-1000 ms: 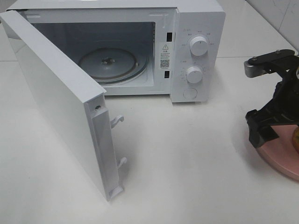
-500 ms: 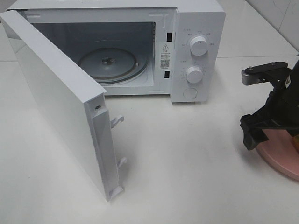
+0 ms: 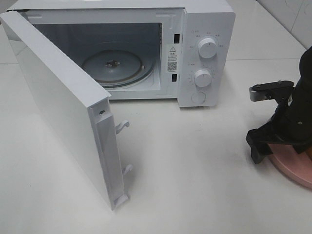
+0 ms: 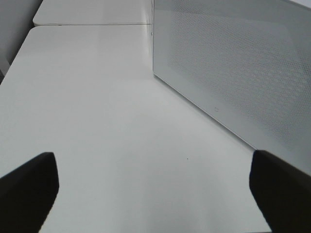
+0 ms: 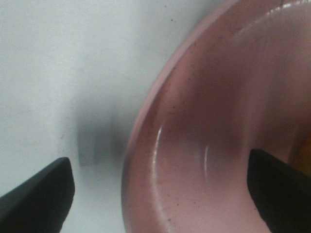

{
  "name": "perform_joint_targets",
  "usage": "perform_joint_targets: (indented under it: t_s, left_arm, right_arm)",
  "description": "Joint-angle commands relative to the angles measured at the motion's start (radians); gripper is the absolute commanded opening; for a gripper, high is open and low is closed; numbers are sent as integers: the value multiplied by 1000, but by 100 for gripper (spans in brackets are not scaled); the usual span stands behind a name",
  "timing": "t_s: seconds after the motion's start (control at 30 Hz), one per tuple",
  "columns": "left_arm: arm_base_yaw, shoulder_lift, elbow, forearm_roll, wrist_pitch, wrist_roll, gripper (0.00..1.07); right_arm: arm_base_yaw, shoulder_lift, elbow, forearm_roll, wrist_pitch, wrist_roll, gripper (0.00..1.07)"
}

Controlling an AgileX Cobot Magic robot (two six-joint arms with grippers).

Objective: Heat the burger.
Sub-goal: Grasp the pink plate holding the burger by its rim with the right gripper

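Microwave (image 3: 204, 29) at 12 o'clock on the white table (image 3: 195, 170) is big and white, and its door (image 3: 58, 97) is wide open. The door swings out toward 8 o'clock. Inside, a round glass tray (image 3: 112, 66) lies flat with nothing on it. Two round knobs (image 3: 208, 48) sit on the front, one above the other, at about 1 o'clock.

At 3 o'clock, by the edge of the high view, a pink plate (image 3: 297, 168) rests on the table. The right hand (image 5: 158, 199) hangs low over the plate's rim with its fingers spread wide. One finger (image 5: 34, 194) is over the bare table just outside the plate. The other finger is over the inside of the plate. It grips nothing, and I cannot tell if it touches the plate.

The burger (image 5: 305, 150) is mostly hidden. Only a small yellow-brown bit shows on the pink plate, close to the right hand's far finger. It is well apart from the microwave.

The left hand (image 4: 155, 194) does not show in the high view. In its own view its fingers are spread wide over bare table, holding nothing, near the outside of the open door.
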Motion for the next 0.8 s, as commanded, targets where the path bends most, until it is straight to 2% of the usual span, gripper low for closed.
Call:
perform_joint_targets:
  t_s: [0.03,0.27,0.43,0.47,0.5,0.57,0.6,0.63,0.67,0.7,0.8]
  left_arm:
    - [4,-15,4,-1,-12,0,100]
    - [4,-15,4,-1,-12,0,100]
    - [4,-15,4,-1,-12,0,100]
    - [4,-15,4,-1,-12,0,100]
    - [4,-15,4,-1,-12,0,100]
    - [4,-15,4,-1,-12,0,100]
    - [4,-15,4,-1,-12,0,100]
    - [4,-15,4,-1,-12,0,100]
    - [4,-15,4,-1,-12,0,100]
    - [4,-15,4,-1,-12,0,100]
    - [4,-15,4,-1,-12,0,100]
  right_arm:
    - [-19,17,-2,0,-25,13,91]
    - [-19,46,-2,2,-29,15,88]
    - [-19,46,-2,4,-29,19,79]
    - [-19,46,-2,4,-29,22,69]
    - [-19,46,-2,4,-29,22,69]
    - [-19,46,-2,4,-29,35,53]
    - [-19,46,-2,4,-29,35,53]
    - [-19,46,-2,4,-29,35,40]
    - [-19,46,-2,4,-29,35,40]
    - [-19,46,-2,4,-29,37,29]
    - [-19,46,-2,7,-27,43,19]
